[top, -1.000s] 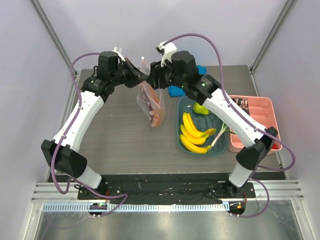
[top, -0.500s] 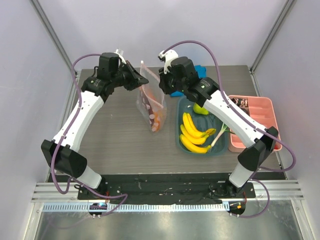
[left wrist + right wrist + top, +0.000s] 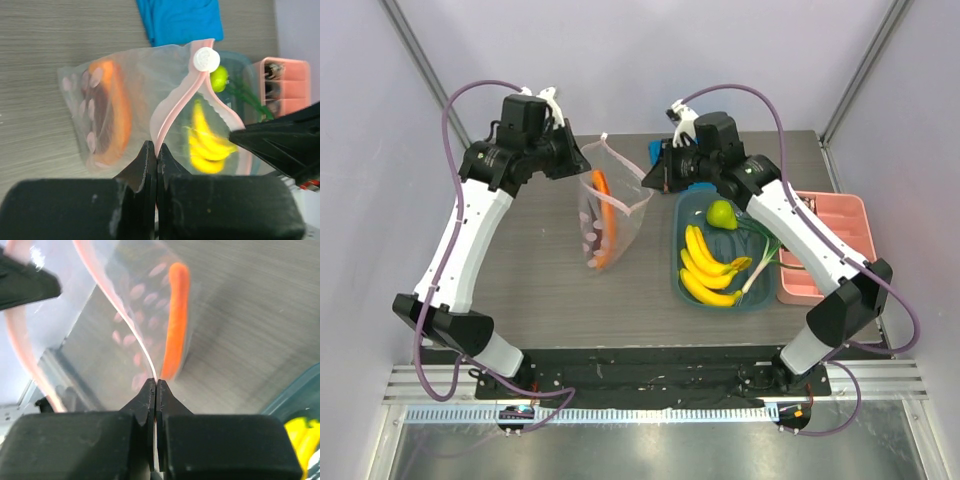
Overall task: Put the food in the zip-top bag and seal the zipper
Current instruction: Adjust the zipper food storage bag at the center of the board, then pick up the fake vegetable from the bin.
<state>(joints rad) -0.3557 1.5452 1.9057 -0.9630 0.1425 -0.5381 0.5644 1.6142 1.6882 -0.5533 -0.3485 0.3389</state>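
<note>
The zip-top bag [image 3: 588, 238] hangs upright over the table with its mouth spread between both grippers. My left gripper [image 3: 582, 158] is shut on the pink zipper [image 3: 172, 107] strip at the left rim, below the white slider [image 3: 206, 59]. My right gripper [image 3: 653, 180] is shut on the opposite rim edge [image 3: 127, 320]. An orange carrot [image 3: 606, 215] stands inside the bag. The banana bunch [image 3: 706, 266], a green fruit [image 3: 721, 213] and a green onion [image 3: 760, 264] lie in the teal tub [image 3: 681, 288].
A pink divided tray [image 3: 832, 250] with small pieces sits right of the tub. Behind the right gripper a blue folded cloth [image 3: 658, 152] lies on the table. Purple cables loop above both arms.
My right gripper has shut on the bag's right rim. The left arm has drawn back to the left, the bag has shifted left and its mouth is pulled wide.
</note>
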